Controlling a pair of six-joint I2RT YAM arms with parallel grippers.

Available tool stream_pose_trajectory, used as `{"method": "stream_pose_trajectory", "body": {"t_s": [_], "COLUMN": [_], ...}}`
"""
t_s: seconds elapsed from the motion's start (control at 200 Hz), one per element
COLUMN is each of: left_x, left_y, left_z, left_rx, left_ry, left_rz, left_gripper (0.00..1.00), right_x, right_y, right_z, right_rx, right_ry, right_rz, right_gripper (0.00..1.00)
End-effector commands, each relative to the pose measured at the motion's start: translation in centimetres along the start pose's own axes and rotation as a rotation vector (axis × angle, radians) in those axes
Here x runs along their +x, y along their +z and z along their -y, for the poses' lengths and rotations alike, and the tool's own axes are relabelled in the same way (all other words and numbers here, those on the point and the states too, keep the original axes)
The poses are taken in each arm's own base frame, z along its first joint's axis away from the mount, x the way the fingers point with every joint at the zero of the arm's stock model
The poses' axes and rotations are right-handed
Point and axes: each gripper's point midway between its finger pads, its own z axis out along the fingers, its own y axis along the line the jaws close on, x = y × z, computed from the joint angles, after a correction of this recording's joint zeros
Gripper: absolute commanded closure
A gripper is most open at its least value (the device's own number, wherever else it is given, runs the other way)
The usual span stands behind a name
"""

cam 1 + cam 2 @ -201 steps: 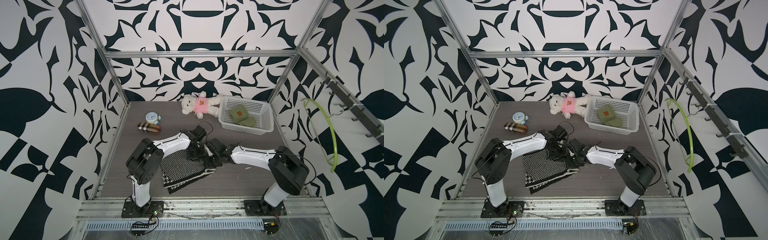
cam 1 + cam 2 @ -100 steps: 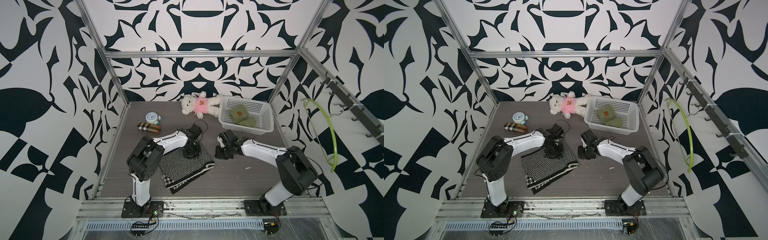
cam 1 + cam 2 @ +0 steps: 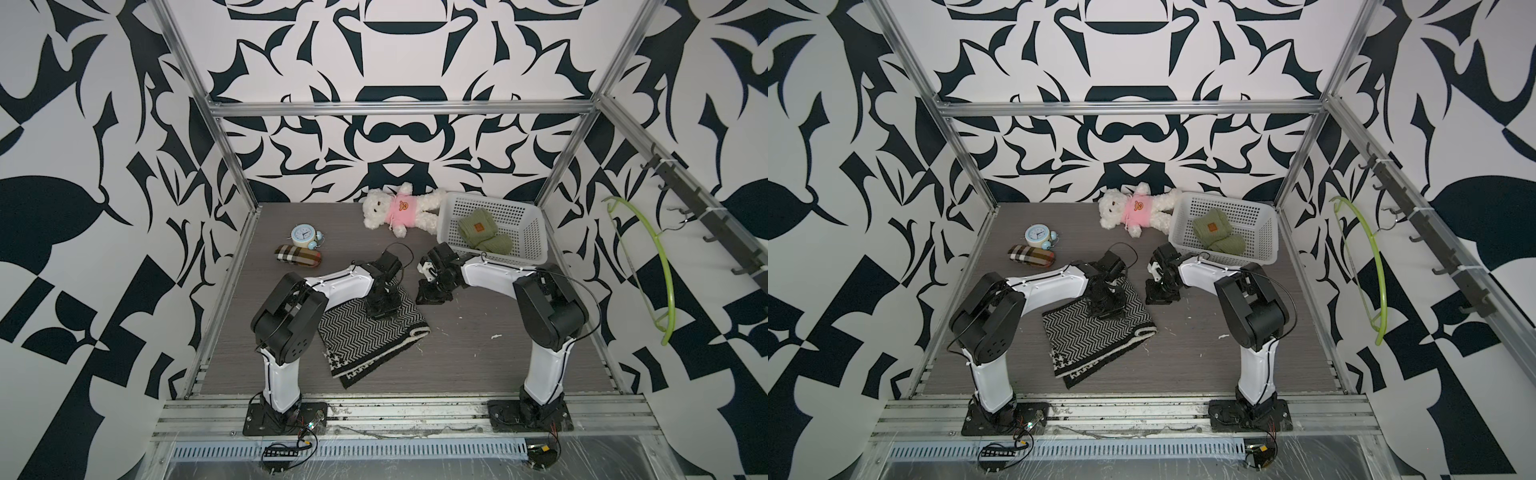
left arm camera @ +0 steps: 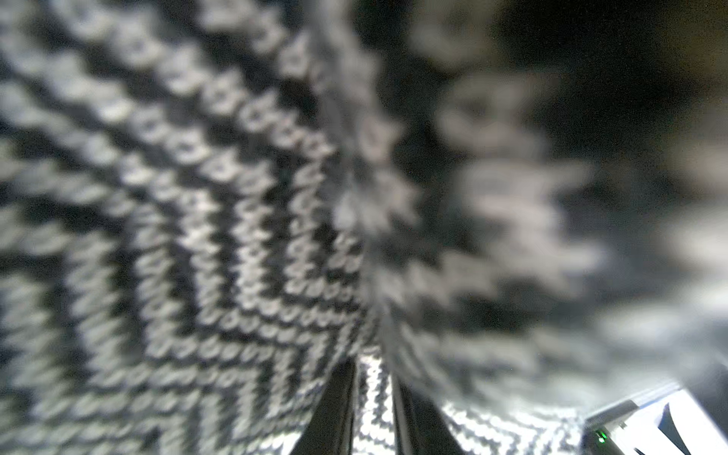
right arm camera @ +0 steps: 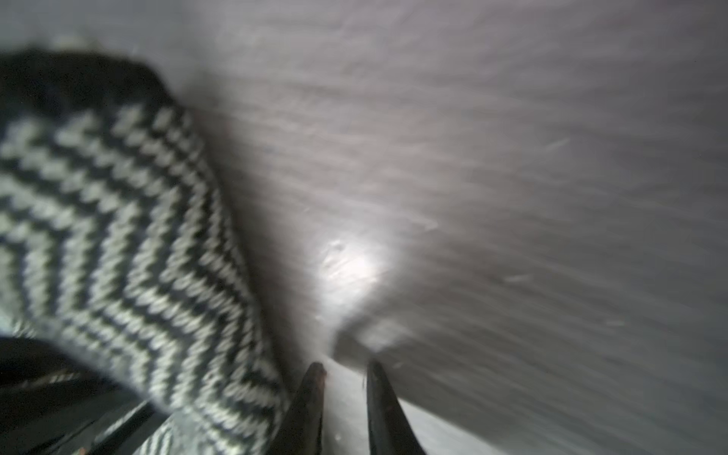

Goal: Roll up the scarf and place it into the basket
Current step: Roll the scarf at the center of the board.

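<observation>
The scarf (image 3: 365, 336) lies flat on the table (image 3: 478, 353) between the two arm bases, nearer the left one and well apart from the basket (image 3: 530, 237) in the far right corner. It is a black-and-white zigzag knit, folded into layers and not rolled. A lower layer juts out at the near edge and shows a blockier pattern there, and a pale rim runs along the right-hand side. In the left wrist view the stitches fill the frame, and one fold rises as a blurred hump.

The left gripper (image 3: 380, 309) stands on the scarf's far edge. Its fingers (image 4: 335, 405) are drawn close together with knit showing in the slit between them, so it looks pinched on a fold.

The right gripper (image 3: 432, 297) sits on bare table just beside the scarf's far right corner. Its fingers (image 5: 311, 398) stand slightly apart with nothing between them, the cloth's edge alongside.

A green knit (image 3: 482, 230) lies inside the basket.
</observation>
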Motion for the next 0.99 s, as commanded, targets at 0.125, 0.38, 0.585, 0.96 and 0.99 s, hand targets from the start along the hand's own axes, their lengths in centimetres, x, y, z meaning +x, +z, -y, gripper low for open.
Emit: {"method": "stream_pose_trajectory", "body": {"t_s": [0.125, 0.38, 0.585, 0.96, 0.99], "left_x": [1.9, 2.4, 2.2, 2.0, 2.0], "left_y": [2.2, 2.5, 2.4, 2.5, 2.5], "left_z": [-5.1, -5.9, -6.1, -5.8, -5.8], "left_rx": [-0.153, -0.172, -0.179, -0.167, -0.167], "left_ry": [-0.076, -0.094, -0.099, -0.113, -0.115], "left_rz": [-0.069, -0.070, -0.060, -0.059, -0.058], "left_gripper": [0.79, 0.79, 0.79, 0.79, 0.79], "right_x": [2.1, 1.9, 2.0, 2.4, 2.5], "right_y": [0.6, 0.3, -0.5, -0.9, -0.9], "right_z": [-2.7, -5.6, -7.3, -8.3, -8.3], "right_rx": [-0.169, -0.352, -0.481, -0.627, -0.627], "right_ry": [-0.028, -0.035, -0.042, -0.038, -0.045], "right_rz": [-0.084, -0.092, -0.090, -0.136, -0.141], "right_gripper": [0.76, 0.76, 0.76, 0.63, 0.63]}}
